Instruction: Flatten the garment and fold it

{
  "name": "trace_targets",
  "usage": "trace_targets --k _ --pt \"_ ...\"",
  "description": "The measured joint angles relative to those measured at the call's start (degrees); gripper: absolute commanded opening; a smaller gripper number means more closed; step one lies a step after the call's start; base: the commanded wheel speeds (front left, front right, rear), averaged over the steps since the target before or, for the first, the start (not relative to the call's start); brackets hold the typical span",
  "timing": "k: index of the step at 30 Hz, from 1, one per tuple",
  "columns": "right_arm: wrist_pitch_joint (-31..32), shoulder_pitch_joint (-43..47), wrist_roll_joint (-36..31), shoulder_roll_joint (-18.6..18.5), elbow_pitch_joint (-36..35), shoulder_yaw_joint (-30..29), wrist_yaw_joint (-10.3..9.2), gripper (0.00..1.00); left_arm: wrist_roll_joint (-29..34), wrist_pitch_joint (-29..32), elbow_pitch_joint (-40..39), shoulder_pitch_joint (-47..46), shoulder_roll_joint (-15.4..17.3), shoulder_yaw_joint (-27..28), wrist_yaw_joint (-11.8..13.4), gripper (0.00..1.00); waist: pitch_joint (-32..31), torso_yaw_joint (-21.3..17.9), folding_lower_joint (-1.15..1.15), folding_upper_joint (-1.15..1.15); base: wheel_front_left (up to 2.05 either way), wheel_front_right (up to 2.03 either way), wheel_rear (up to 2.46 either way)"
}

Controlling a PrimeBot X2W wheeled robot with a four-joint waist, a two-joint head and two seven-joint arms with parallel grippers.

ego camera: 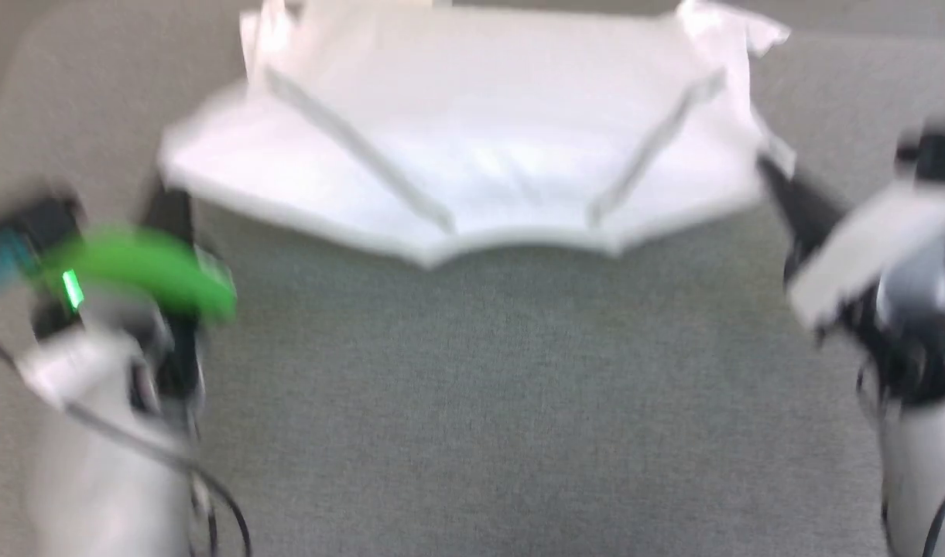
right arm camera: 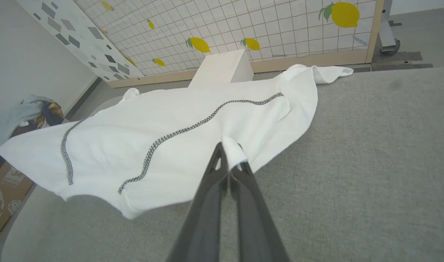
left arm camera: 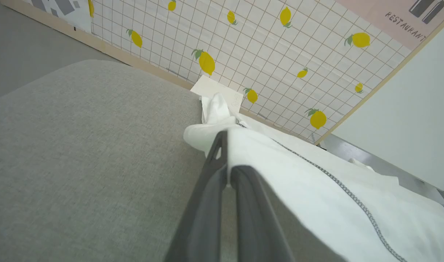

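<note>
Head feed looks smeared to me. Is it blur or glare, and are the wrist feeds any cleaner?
Head view: motion blur all over, not glare; the garment and its seams are smeared. Left wrist view: sharp, stitches crisp beside the left gripper. Right wrist view: sharp too, with a soft shadow under the garment's raised edge on the grey surface.

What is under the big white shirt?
Under the lifted front edge of the shirt you can see the grey fabric surface, dark with the shirt's shadow. Farther back the shirt lies over that surface and hides whatever is beneath it there.
</note>
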Motion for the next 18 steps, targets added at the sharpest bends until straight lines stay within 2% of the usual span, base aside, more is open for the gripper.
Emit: trace_targets --k 5,10,14,18 --pt "-2.1 13.1 -1.6 1.3 -2.9 -1.5 0.0 0.0 -0.8 1.4 -5.7 15.4 -2.5 0.5 3.9 0.0 -5.0 0.0 0.0 0.0 0.0 0.0 0.0" --pt "-2.9 26.8 -5.8 3.4 -4.8 -3.6 0.0 0.0 -0.2 7.5 -7.9 28.6 -2.6 -2.0 6.4 0.0 -10.3 0.2 0.0 0.0 0.0 0.0 0.0" --pt "0.2 33.6 -8.0 4.6 -7.6 -4.8 0.0 0.0 1.0 12.6 -8.6 32.8 -1.7 -4.7 8.1 0.0 -13.1 0.5 0.0 0.0 0.0 0.0 0.0" --pt "6.4 39.2 -11.1 5.7 -11.8 -6.8 0.0 0.0 4.0 20.8 -9.7 36.3 0.9 -7.3 11.7 0.0 -15.4 0.7 -0.01 0.0 0.0 0.0 0.0"
